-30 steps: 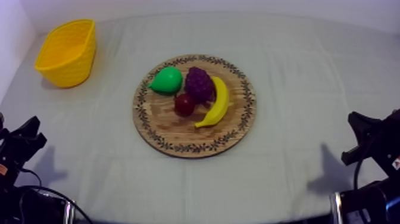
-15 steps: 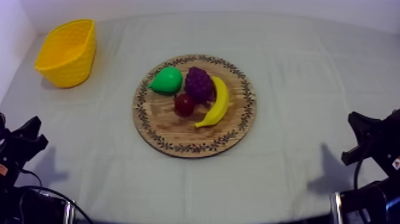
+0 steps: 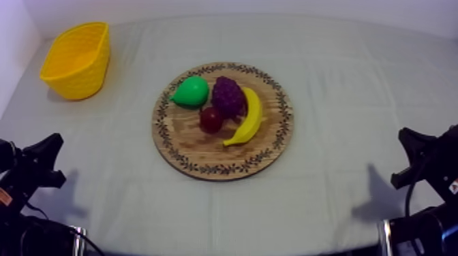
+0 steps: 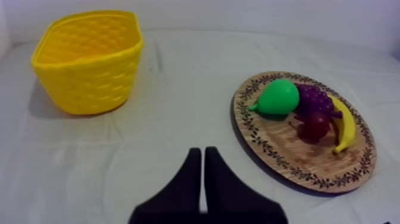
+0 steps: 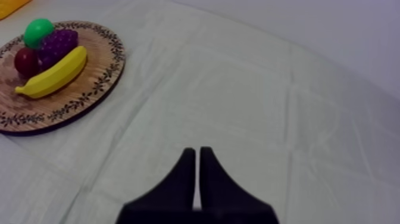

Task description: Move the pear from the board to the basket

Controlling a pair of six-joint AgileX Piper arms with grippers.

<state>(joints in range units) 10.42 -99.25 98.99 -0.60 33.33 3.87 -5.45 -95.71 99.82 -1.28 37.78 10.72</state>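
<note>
Pear: one, green pear (image 3: 190, 91) lying on the wooden board (image 3: 204, 170), at the board's far-left part, just beside the grapes (image 3: 228, 95); not yet lifted.
Pear's long axis: roughly crosswise on the tabletop (image 3: 341, 82), with the stem end toward the basket side and the fat end toward the grapes.
Left pincer (image 4: 201, 154): fingers together in a narrow wedge, holding nothing, low at my left side.
Right pincer (image 5: 197, 152): fingers together too, holding nothing, low at my right side.
Which way: from my left pincer the pear lies farther up the tabletop and in toward the middle, with bare cloth between them. From my right pincer, the banana (image 3: 247, 117) and the grapes stand in the way.
Nearer arm: the left, by my judgement. The yellow basket (image 3: 82, 78) is also on its side, upright at the far-left corner, well apart from the board.
Count: one pear, one banana, one bunch of grapes, one small red fruit (image 3: 210, 118), one board, one basket, two pincers.
Next move needs: I would part the left fingers and come at the pear across its narrow width.
</note>
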